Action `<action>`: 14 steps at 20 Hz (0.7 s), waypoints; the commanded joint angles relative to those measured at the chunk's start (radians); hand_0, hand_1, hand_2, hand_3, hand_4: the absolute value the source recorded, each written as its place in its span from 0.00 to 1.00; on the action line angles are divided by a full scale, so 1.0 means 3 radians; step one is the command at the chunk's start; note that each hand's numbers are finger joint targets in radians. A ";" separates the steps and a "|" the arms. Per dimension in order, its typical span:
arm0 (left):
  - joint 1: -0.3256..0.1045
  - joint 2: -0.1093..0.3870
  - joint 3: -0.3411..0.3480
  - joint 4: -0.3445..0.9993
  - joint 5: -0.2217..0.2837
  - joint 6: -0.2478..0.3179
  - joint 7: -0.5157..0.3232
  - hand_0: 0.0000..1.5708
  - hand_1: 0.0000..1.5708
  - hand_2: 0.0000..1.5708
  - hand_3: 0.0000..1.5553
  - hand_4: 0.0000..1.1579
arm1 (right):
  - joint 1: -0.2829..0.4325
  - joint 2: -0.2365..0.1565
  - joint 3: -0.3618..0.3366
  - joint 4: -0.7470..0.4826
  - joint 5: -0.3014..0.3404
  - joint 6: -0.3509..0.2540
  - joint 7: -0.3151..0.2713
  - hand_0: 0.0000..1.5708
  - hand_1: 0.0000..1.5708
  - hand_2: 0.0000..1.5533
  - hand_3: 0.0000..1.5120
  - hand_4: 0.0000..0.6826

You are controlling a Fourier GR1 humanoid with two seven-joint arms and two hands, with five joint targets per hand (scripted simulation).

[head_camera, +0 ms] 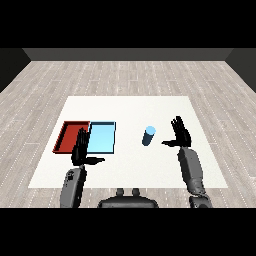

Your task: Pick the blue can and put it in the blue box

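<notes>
A blue can (148,136) stands upright on the white table (130,110), right of the trays. The light blue tray (102,137) lies left of centre with nothing in it. My right hand (180,134) is open, fingers straight, a short way right of the can and not touching it; its thumb points toward the can. My left hand (81,149) is open too, fingers spread, held over the near edges of the two trays, thumb pointing right.
A red tray (70,136) lies directly left of the light blue tray, touching it side by side. Grey wooden floor surrounds the table on all sides.
</notes>
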State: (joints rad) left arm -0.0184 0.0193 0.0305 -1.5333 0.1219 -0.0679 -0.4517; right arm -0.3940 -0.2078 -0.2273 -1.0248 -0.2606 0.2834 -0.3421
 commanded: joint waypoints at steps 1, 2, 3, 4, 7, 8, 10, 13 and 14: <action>-0.0114 0.0068 0.0094 0.0183 0.0039 -0.0047 -0.0027 0.00 0.00 0.00 0.00 0.00 | -0.0098 0.0061 0.0062 0.0289 0.0074 -0.0033 -0.0110 0.00 0.00 0.00 0.00 0.00; 0.0137 0.0053 0.0024 -0.0109 0.0045 -0.0064 -0.0002 0.00 0.00 0.00 0.00 0.00 | -0.0359 0.0040 0.0028 0.0716 0.0135 -0.0021 -0.0239 0.00 0.00 0.00 0.00 0.00; -0.0037 0.0166 0.0151 -0.0236 0.0168 -0.0072 0.0274 0.00 0.00 0.00 0.00 0.00 | -0.0109 0.0124 0.0092 0.0090 0.0043 -0.0189 0.0139 0.00 0.00 0.00 0.00 0.00; 0.0072 0.0043 0.0078 -0.0180 0.0106 -0.0007 0.0115 0.00 0.00 0.00 0.00 0.00 | -0.0207 0.0135 0.0047 0.0119 -0.0017 -0.0264 0.0232 0.00 0.00 0.00 0.00 0.00; 0.0243 0.0117 0.0080 -0.0340 0.0096 -0.0079 0.0091 0.00 0.00 0.00 0.00 0.00 | -0.0285 0.0103 -0.0002 0.0617 -0.0003 -0.0094 -0.0105 0.00 0.00 0.00 0.00 0.00; 0.0193 0.0065 0.0059 -0.0285 0.0086 -0.0038 0.0099 0.00 0.00 0.00 0.00 0.00 | -0.0248 0.0239 0.0071 0.0562 0.0020 -0.0186 -0.0082 0.00 0.00 0.00 0.00 0.00; 0.0143 0.0187 0.0214 -0.0163 0.0251 -0.0213 0.0049 0.00 0.00 0.00 0.00 0.00 | -0.0253 0.0242 0.0124 0.0291 -0.0013 -0.0277 0.0201 0.00 0.00 0.00 0.00 0.00; 0.0281 0.0046 0.0080 -0.0388 0.0224 -0.0116 0.0128 0.00 0.00 0.00 0.00 0.00 | -0.0331 0.0363 0.0159 0.0641 0.0112 -0.0374 -0.0104 0.00 0.00 0.00 0.00 0.00; 0.0226 0.0073 0.0103 -0.0159 0.0184 -0.0185 -0.0053 0.00 0.00 0.00 0.00 0.00 | -0.0234 0.0275 0.0101 0.0674 0.0031 -0.0252 -0.0115 0.00 0.00 0.00 0.00 0.00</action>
State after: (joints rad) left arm 0.0225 0.0415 0.0630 -1.5788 0.1699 -0.1028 -0.4456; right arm -0.4713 -0.1406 -0.2012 -0.8625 -0.2504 0.2147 -0.3562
